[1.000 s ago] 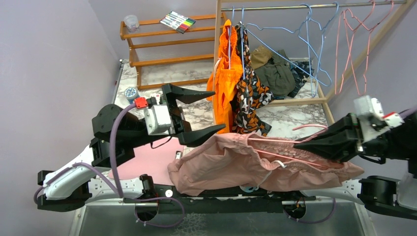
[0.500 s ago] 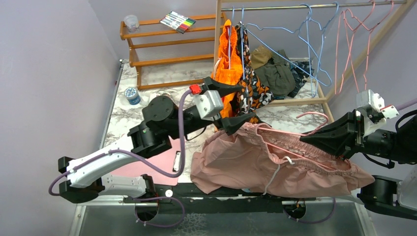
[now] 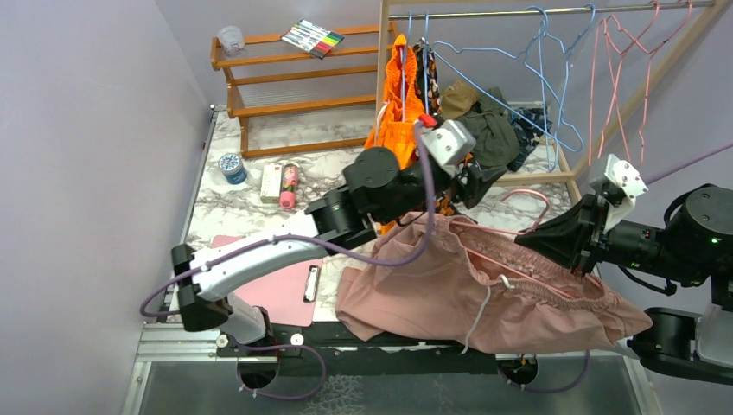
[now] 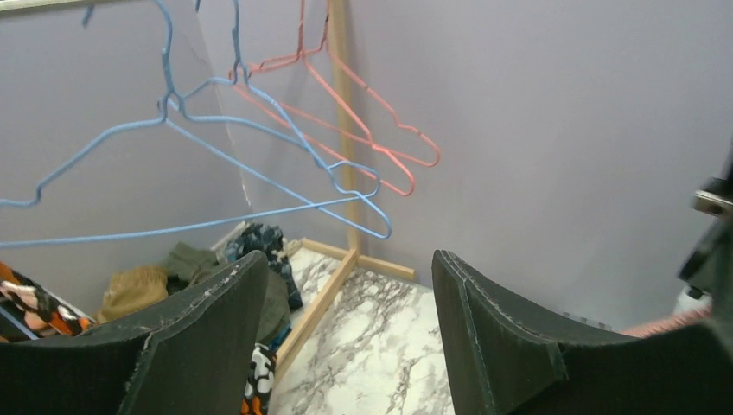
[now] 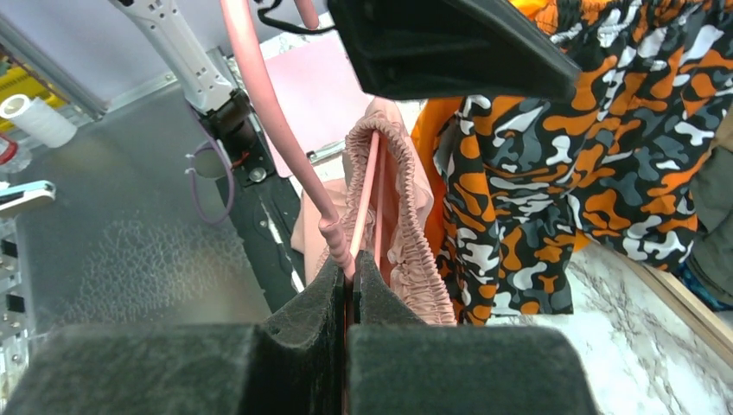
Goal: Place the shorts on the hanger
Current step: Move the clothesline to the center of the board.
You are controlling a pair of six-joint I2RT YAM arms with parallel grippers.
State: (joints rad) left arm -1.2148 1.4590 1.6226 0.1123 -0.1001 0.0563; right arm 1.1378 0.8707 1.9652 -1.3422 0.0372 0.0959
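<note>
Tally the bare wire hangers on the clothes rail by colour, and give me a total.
Light-blue hangers: 2
Pink hangers: 2
Total: 4

Plain lilac walls [image 3: 86, 173] close me in on the left, the far side and the right. My bench [image 3: 225, 194] has a white marble-patterned top. At its far left stands a wooden shelf rack [image 3: 277, 79]; to its right, a wooden clothes rack [image 3: 383, 52] carries a metal rail [image 3: 484, 12]. The light is soft and even.
</note>
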